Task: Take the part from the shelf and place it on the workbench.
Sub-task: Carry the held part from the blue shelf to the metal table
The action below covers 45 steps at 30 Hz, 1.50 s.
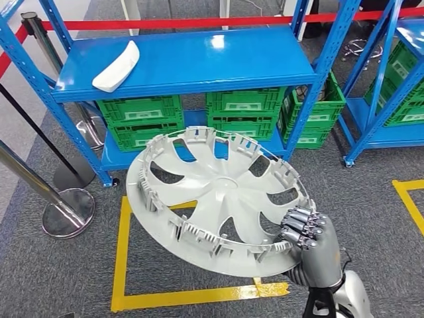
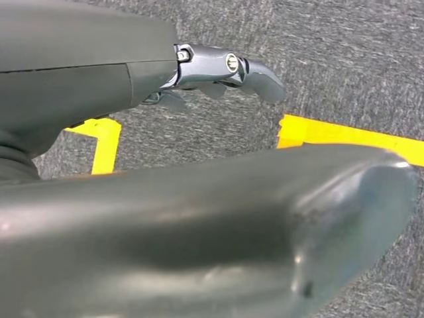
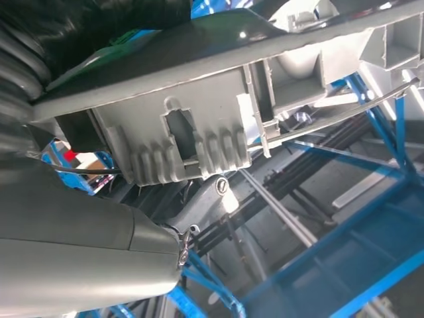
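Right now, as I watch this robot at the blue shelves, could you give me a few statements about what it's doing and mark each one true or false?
1. The right hand holds the grey wheel cover by its rim. True.
2. The wheel cover rests on the top shelf. False: it is in the air in front of the blue shelf, held over the floor.
3. A white curved part lies on the top shelf. True.
4. The crates under the top shelf are red. False: the crates are green.
5. The left hand also grips the wheel cover. False: it holds nothing, above grey floor with yellow tape.
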{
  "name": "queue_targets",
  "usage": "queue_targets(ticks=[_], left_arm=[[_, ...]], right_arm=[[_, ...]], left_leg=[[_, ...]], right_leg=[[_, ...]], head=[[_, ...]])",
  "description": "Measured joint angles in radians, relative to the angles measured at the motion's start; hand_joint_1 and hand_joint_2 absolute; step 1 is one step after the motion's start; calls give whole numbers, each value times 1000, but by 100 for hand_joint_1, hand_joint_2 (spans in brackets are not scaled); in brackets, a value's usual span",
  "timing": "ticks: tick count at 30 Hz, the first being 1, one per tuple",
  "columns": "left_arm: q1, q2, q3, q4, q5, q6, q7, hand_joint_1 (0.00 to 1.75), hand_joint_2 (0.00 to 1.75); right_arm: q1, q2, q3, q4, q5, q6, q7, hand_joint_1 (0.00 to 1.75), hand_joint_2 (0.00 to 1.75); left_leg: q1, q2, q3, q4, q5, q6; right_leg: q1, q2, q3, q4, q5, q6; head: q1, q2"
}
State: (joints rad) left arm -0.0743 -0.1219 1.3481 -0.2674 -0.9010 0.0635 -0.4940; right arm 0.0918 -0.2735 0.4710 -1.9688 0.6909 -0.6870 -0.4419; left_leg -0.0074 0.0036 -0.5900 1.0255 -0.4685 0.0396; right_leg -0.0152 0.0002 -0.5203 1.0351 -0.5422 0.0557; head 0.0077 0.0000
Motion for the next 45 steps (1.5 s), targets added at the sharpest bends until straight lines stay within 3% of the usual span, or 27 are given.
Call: queue_targets(ticks=[4, 5, 7, 9, 10, 12, 14, 16, 17, 19, 20, 21, 23, 24, 25, 27, 29, 31, 32, 34, 35, 37, 39, 40, 41, 43, 45], left_arm=[[3, 3, 0, 0, 0, 0, 0, 0, 0], [3, 4, 0, 0, 0, 0, 0, 0, 0], [3, 4, 0, 0, 0, 0, 0, 0, 0], [3, 3, 0, 1, 0, 0, 0, 0, 0], [3, 2, 0, 1, 0, 0, 0, 0, 0], [2, 2, 0, 1, 0, 0, 0, 0, 0], [-2, 3, 0, 1, 0, 0, 0, 0, 0], [-5, 3, 0, 1, 0, 0, 0, 0, 0], [-5, 3, 0, 1, 0, 0, 0, 0, 0], [-5, 2, 0, 1, 0, 1, 0, 0, 0], [-5, 2, -1, 1, 0, 1, 0, 0, 0], [-6, 2, -1, 1, 0, 1, 0, 0, 0], [-6, 2, -1, 1, 0, 1, 0, 0, 0], [-6, 2, -1, 1, 0, 1, 0, 0, 0], [-5, 1, -1, 1, 0, 0, 0, 0, 0], [-5, 1, -1, 1, 0, 0, 0, 0, 0], [-5, 1, -1, 2, 0, 0, 0, 0, 0], [-5, 1, -1, 2, 0, 0, 0, 0, 0], [-5, 1, -2, 2, 0, 0, 0, 0, 0], [-3, 2, -2, 2, 0, 1, 0, 0, 0], [-2, 2, -2, 2, 0, 1, 0, 0, 0], [0, 3, -2, 2, 0, 1, 1, 0, 0], [1, 2, -2, 2, -1, 2, 1, 0, 0], [1, 1, -2, 3, -1, 2, 2, 0, 0], [0, 1, -2, 3, -2, 2, 2, 0, 0], [0, 1, -2, 3, -1, 2, 2, 0, 0], [0, 2, -2, 3, -1, 1, 1, 0, 0]], right_arm=[[0, 0, 0, -1, 0, 0, 0, 175, 175], [0, 0, 0, -1, 0, 0, 0, 175, 175], [0, 0, 0, -1, 0, 0, 0, 175, 175], [1, 0, -1, -1, 0, 0, 0, 175, 175], [1, 0, 0, -1, 0, 0, 0, 175, 175], [1, 0, 0, -1, 0, 0, -1, 175, 175], [2, 0, -1, -1, 0, 0, -1, 175, 175], [2, 0, -2, -1, 0, 0, -1, 175, 175], [2, 0, -2, -2, 0, 0, -1, 175, 175], [3, 0, -2, -3, 1, 0, -1, 175, 175], [5, 0, -3, -4, 1, 0, -2, 175, 175], [6, 0, -5, -4, 1, 0, -2, 175, 175], [8, 0, -7, -4, 1, 0, -2, 175, 175], [9, 0, -8, -4, 1, 0, -2, 175, 175], [11, 0, -8, -4, 1, 0, -2, 175, 175], [13, 0, -9, -4, 1, 0, -2, 175, 175], [13, 0, -10, -4, 2, 0, -2, 175, 175], [14, 0, -10, -7, 3, 0, -2, 175, 175], [14, 0, -10, -9, 3, 0, -2, 175, 175], [15, 0, -10, -10, 3, 0, -2, 175, 175], [15, 0, -10, -11, 3, 0, -2, 175, 175], [16, 0, -10, -11, 4, 0, -2, 175, 175], [17, 0, -9, -11, 4, 0, -2, 175, 175], [17, 0, -9, -11, 4, 0, -2, 175, 175], [18, 0, -9, -11, 4, 0, -2, 175, 175], [19, 0, -9, -12, 4, 0, -2, 175, 175], [20, 0, -9, -12, 4, 0, -2, 175, 175]], left_leg=[[-2, -3, -21, 14, 9, -24], [-1, -4, -29, 30, -12, -30], [4, -5, -58, 120, -97, -42], [11, -5, -81, 239, -170, -51], [13, -5, -78, 269, -177, -54], [15, -5, -23, 223, -135, -53], [14, -6, 77, 78, -92, -45], [10, -6, 139, -24, -89, -37], [6, -7, 145, -42, -90, -33], [5, -4, 130, -47, -71, -21], [6, -2, 119, -50, -59, -13], [8, 0, 107, -54, -45, -5], [7, 2, 78, -54, -21, 5], [5, 3, 62, -52, -9, 7], [3, 3, 45, -50, 2, 8], [1, 3, 12, -42, 22, 6], [-1, 3, -15, -29, 36, 0], [-4, 2, -31, -16, 50, -9], [-4, 2, -36, -13, 58, -14], [-3, 1, -42, -9, 68, -23], [-1, 0, -48, 0, 55, -30], [3, -1, -69, 67, -19, -43], [7, -1, -98, 196, -111, -52], [9, -1, -104, 250, -131, -55], [10, -1, -98, 277, -127, -55], [11, -1, -34, 216, -73, -52], [9, -2, 66, 65, -49, -42]], right_leg=[[0, -1, -13, -14, 15, -27], [-2, -3, -21, -15, 23, -37], [-5, -6, -40, -16, 41, -53], [-4, -8, -65, -14, 60, -57], [-3, -8, -77, -14, 69, -56], [-3, -8, -102, -12, 88, -53], [-3, -7, -120, -11, 105, -44], [-2, -7, -126, -13, 122, -31], [-3, -8, -127, -16, 132, -24], [-6, -6, -130, -23, 144, -11], [-6, -5, -139, -15, 127, -6], [-6, -3, -151, 11, 91, -3], [-5, -2, -181, 119, -15, 0], [-5, -2, -190, 183, -51, 2], [-5, -2, -190, 232, -63, 3], [-4, -2, -149, 239, -25, 2], [-3, -2, -46, 120, 12, -2], [-1, -2, 47, -12, -3, -8], [2, -1, 67, -44, -14, -11], [2, -3, 55, -52, -8, -22], [0, -5, 46, -52, -2, -30], [-4, -9, 26, -54, 15, -47], [-3, -11, 5, -52, 35, -54], [-3, -11, -7, -50, 46, -53], [-3, -11, -20, -47, 56, -52], [-3, -10, -46, -41, 71, -48], [-2, -10, -63, -34, 81, -41]], head=[[0, 0], [-2, 0], [-6, 0], [-9, 0], [-9, 0], [-9, 0], [-9, 0], [-8, 0], [-9, 0], [-11, 0], [-12, 0], [-11, 0], [-9, 0], [-7, 0], [-7, 0], [-6, 0], [-6, 0], [-6, 0], [-6, 0], [-6, 0], [-6, 0], [-9, 0], [-11, 0], [-12, 0], [-12, 0], [-12, 0], [-11, 0]])
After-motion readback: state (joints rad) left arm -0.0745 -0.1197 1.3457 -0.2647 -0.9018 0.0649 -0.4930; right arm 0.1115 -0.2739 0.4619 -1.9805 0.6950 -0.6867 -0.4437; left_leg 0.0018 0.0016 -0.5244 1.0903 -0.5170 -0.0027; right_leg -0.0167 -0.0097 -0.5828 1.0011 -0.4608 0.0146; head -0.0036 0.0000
